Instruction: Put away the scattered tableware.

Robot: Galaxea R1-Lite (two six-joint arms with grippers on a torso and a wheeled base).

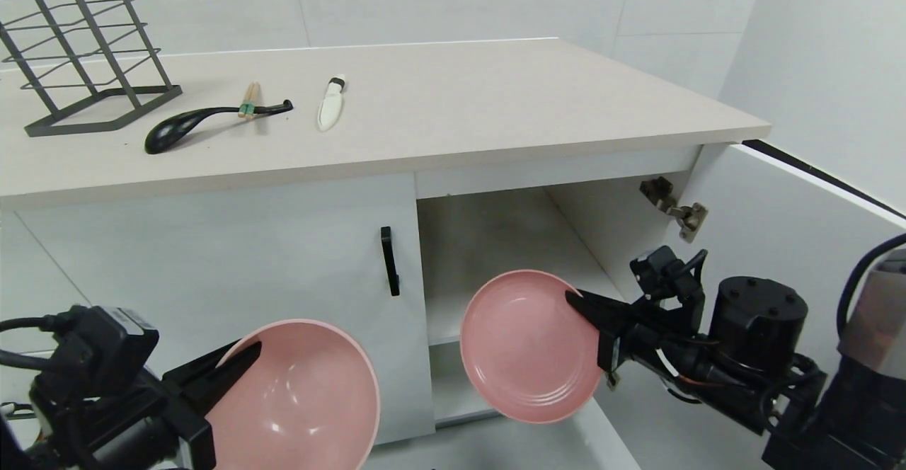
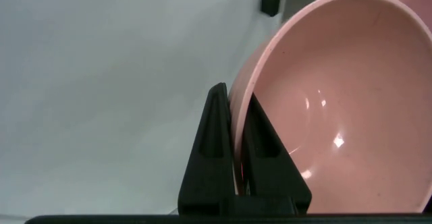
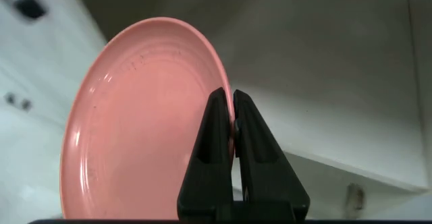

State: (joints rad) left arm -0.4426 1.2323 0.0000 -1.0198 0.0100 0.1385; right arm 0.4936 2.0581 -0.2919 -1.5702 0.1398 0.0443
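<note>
My left gripper (image 1: 244,357) is shut on the rim of a pink bowl (image 1: 311,396), held low in front of the closed left cabinet door (image 1: 233,279); the left wrist view shows both fingers pinching the bowl (image 2: 337,109) rim. My right gripper (image 1: 577,301) is shut on the edge of a pink plate (image 1: 524,346), held on edge before the open right cabinet compartment (image 1: 495,258). In the right wrist view the plate (image 3: 135,123) is clamped by my right gripper (image 3: 231,106). On the counter lie a black ladle (image 1: 187,124), chopsticks (image 1: 249,100) and a white knife (image 1: 331,104).
A dark wire dish rack (image 1: 78,45) stands at the counter's back left. The right cabinet door (image 1: 786,222) is swung open beside my right arm. A black handle (image 1: 388,260) sits on the closed left door. A shelf (image 1: 488,243) divides the open compartment.
</note>
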